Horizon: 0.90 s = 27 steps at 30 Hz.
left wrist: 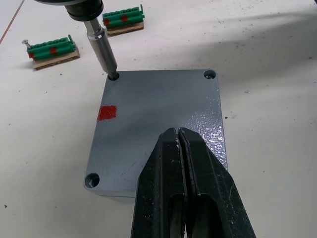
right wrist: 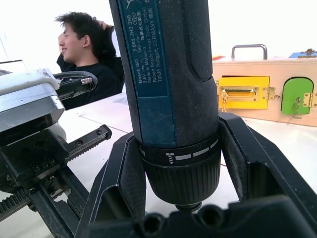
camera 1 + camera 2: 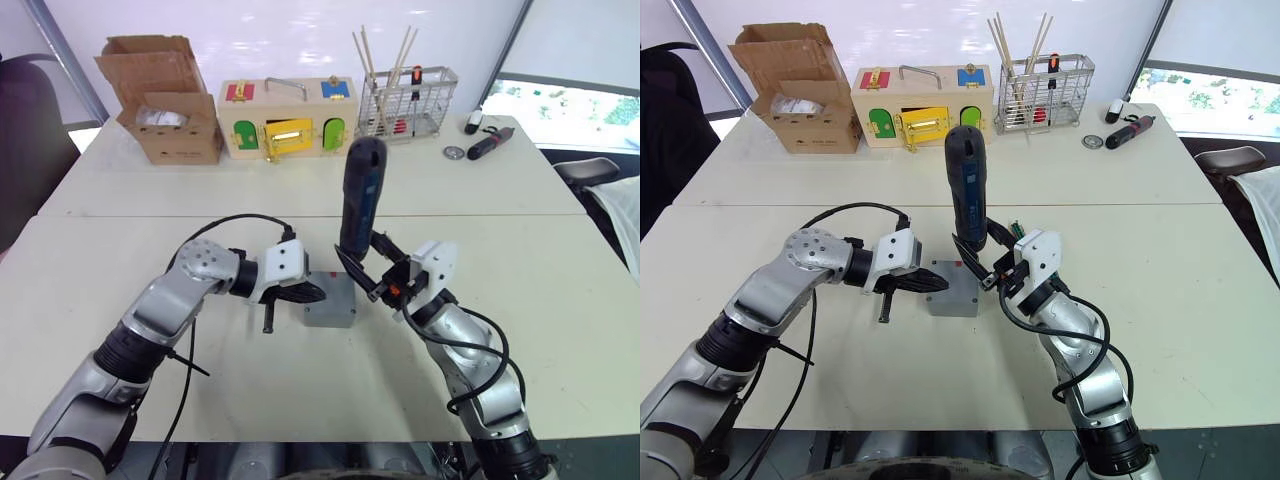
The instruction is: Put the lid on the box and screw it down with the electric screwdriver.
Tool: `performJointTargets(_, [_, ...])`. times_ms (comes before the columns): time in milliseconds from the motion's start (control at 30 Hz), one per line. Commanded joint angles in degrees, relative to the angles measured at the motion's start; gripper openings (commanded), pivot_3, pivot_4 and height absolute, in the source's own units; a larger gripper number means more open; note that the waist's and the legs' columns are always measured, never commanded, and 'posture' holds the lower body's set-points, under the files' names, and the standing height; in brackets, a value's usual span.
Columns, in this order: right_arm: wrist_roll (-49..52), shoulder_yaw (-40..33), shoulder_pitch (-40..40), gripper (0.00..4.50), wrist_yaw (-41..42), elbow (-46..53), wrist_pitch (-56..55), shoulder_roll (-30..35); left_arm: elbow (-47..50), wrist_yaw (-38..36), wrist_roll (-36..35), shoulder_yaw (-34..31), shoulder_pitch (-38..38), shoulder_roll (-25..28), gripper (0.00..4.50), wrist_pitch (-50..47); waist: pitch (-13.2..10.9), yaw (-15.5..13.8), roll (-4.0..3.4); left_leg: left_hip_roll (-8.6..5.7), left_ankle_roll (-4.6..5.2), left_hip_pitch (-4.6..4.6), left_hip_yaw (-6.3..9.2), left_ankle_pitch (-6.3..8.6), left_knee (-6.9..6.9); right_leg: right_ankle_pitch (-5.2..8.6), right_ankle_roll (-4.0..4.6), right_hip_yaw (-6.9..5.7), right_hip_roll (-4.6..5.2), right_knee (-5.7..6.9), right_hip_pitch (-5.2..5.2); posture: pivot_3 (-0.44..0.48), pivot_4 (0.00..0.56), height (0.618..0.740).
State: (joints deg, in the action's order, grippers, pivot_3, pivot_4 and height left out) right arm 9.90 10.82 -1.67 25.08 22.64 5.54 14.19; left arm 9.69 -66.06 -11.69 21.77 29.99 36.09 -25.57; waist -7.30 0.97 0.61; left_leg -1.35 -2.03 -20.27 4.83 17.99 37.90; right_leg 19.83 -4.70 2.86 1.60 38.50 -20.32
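- We see the lid [image 1: 158, 129] lying on the box [image 3: 330, 318], mid-bench [image 3: 560, 330].
- Our left pincer [image 1: 179, 144] is closed and empty, its tips pressing on the lid.
- Our right pincer [image 2: 183, 163] grips the screwdriver [image 3: 966, 185] upright, its bit in a corner hole.

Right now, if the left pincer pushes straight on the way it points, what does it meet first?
Probably the screwdriver bit. The left pincer, shut, rests low over the lid, pointing across it toward the far edge, where the electric screwdriver has its bit in a corner hole slightly off that line. Depth is unclear; it may pass beside it.
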Motion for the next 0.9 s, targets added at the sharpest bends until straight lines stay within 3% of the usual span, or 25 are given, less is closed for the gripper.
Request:
performJointTargets(33, [-1.4, 2.5, 3.9, 1.85, 0.7, -9.6, 8.0, 1.4, -0.5, 0.1, 1.9, 1.0, -0.6, 0.9, 0.0, -0.5, 0.1, 0.0, 0.01, 0.0, 0.0, 0.0, 0.01, 0.0, -0.01, 0.0, 0.0, -0.01, 0.0, -0.04, 0.01, 0.0, 0.15, 0.74])
performJointTargets(900, [-1.7, 2.0, 4.0, 1.85, 0.7, -9.3, 5.9, 1.7, -0.5, -0.1, 2.6, 1.2, -0.8, 0.4, 0.0, -0.6, 0.6, -0.2, -0.02, 0.0, -0.01, 0.14, 0.01, 0.0, -0.64, 0.02, 0.04, -0.02, 0.11, -0.5, 0.1, 0.0, 0.15, 0.74])
